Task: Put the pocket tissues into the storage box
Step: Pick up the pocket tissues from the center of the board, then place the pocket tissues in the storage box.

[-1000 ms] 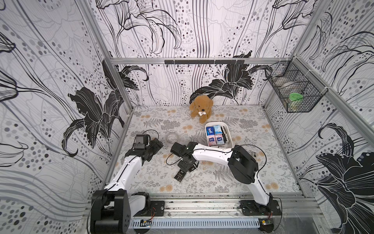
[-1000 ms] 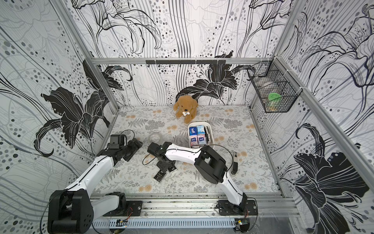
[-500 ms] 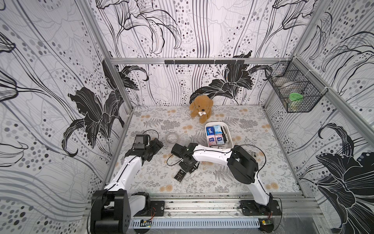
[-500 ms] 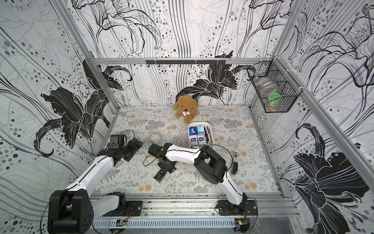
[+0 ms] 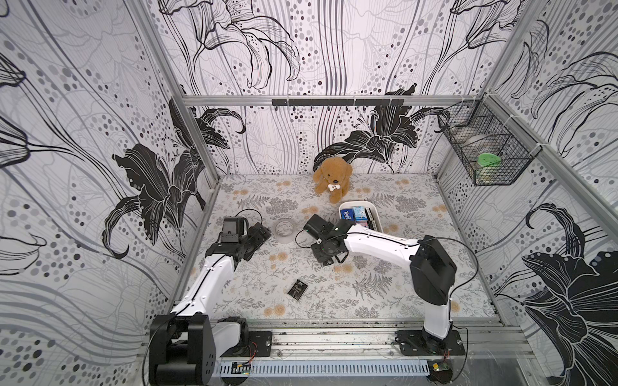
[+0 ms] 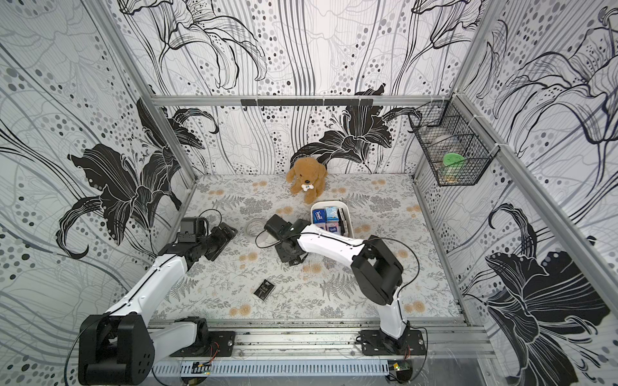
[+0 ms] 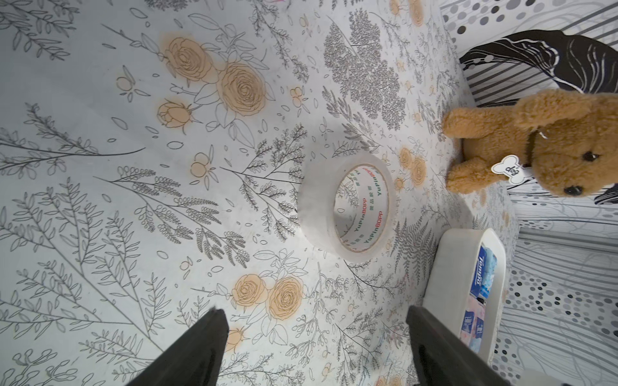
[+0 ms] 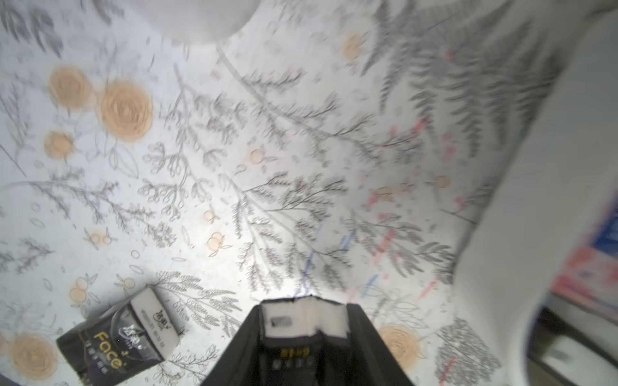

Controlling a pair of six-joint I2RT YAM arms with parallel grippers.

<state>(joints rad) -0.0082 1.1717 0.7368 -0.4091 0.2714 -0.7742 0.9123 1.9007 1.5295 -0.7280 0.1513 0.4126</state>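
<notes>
Right end effector (image 8: pixel 304 309) gripped a black tissue packet (image 8: pixel 294 320) near the storage box (image 5: pixel 377 219).
Its jaws stood narrow on the packet's white end. A second black packet (image 5: pixel 297 289) lay flat on the floral surface (image 5: pixel 384 294), nearer the robot's base. The white box held blue and pink packets (image 5: pixel 354 214). The left end effector (image 7: pixel 314 320) stood wide, facing the clear tape roll (image 7: pixel 314 204).

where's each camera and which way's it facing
Top views: high above front rail, looking down on table; left arm, right arm shown.
Left wrist: on left arm, facing tape roll, storage box; open left hand.
Right wrist: on right arm, facing table; right hand gripping black packet.
Shared: tape roll, top and left wrist.
</notes>
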